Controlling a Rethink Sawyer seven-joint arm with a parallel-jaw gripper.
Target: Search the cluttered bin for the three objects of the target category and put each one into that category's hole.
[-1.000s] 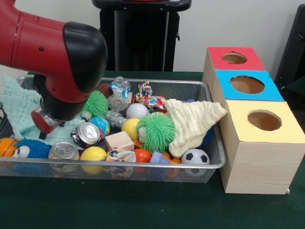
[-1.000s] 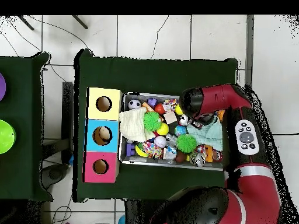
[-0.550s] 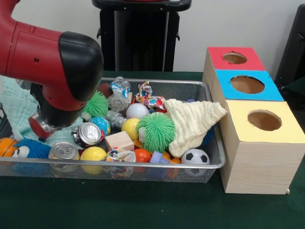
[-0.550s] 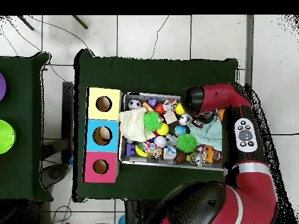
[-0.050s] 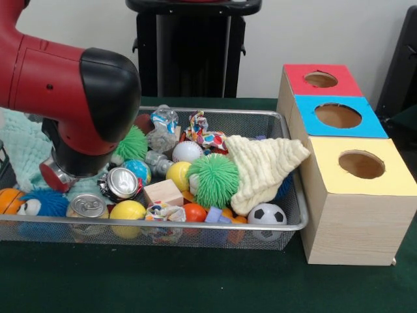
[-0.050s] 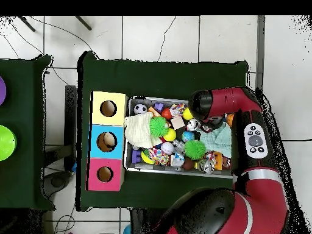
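Note:
A wire bin (image 5: 195, 228) holds mixed clutter: a green spiky ball (image 5: 214, 179), a cream cloth (image 5: 264, 166), a soccer ball (image 5: 267, 214), two cans (image 5: 120, 183) (image 5: 86, 207), yellow balls (image 5: 128, 210), a baseball (image 5: 187, 151) and a wooden block (image 5: 163, 192). Beside it stand three boxes with a red hole (image 5: 320, 79), a blue hole (image 5: 337, 115) and a yellow hole (image 5: 361, 164). The arm's red and black end (image 5: 85, 104) hangs low over the bin's left part, above the mint cloth (image 5: 23, 147). Its bulk hides the gripper in the overhead view.
A blue plush (image 5: 45, 203) and an orange ball (image 5: 9, 199) lie at the bin's left front. A crushed bottle (image 5: 163, 127) and a patterned cloth knot (image 5: 202, 134) sit at the back. From overhead, the arm (image 6: 207, 105) covers one bin corner (image 6: 177, 173).
The arm's end has lowered a little over the bin's left part. The objects in the bin lie as before.

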